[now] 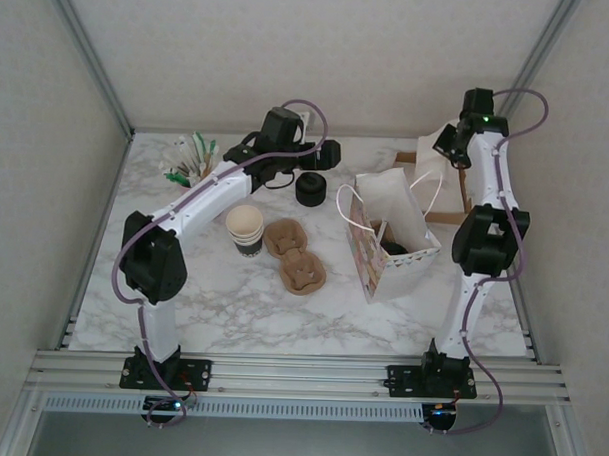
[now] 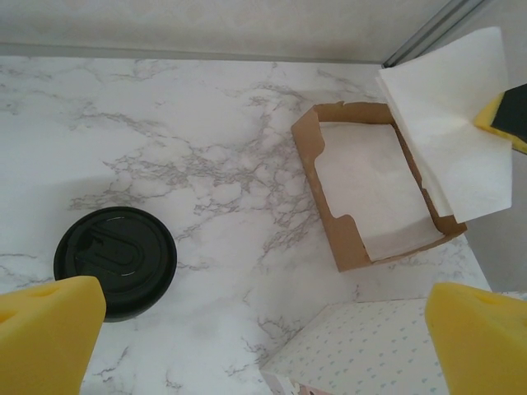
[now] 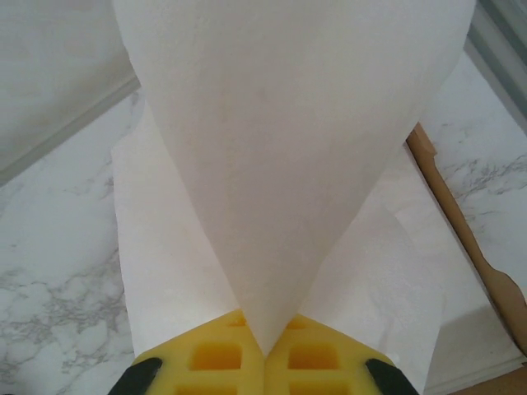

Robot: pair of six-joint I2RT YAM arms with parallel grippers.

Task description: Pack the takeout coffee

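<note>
Two right fingers (image 3: pixel 218 358) are pinching a limp, tear-prone napkin (image 3: pixel 280 164) by its fold; left fingers (image 2: pixel 49 329) are hanging released over the bench (image 2: pixel 206 123).

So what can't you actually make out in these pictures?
Inside the paper bag: top view, its walls hide all but a dark shape I cannot name.
Behind the napkin: right wrist view, the sheet blocks most of the table.
Green-tipped bundle at back left: top view, too small to identify.
Under the black lid: left wrist view, seen from above, its support is hidden.
</note>
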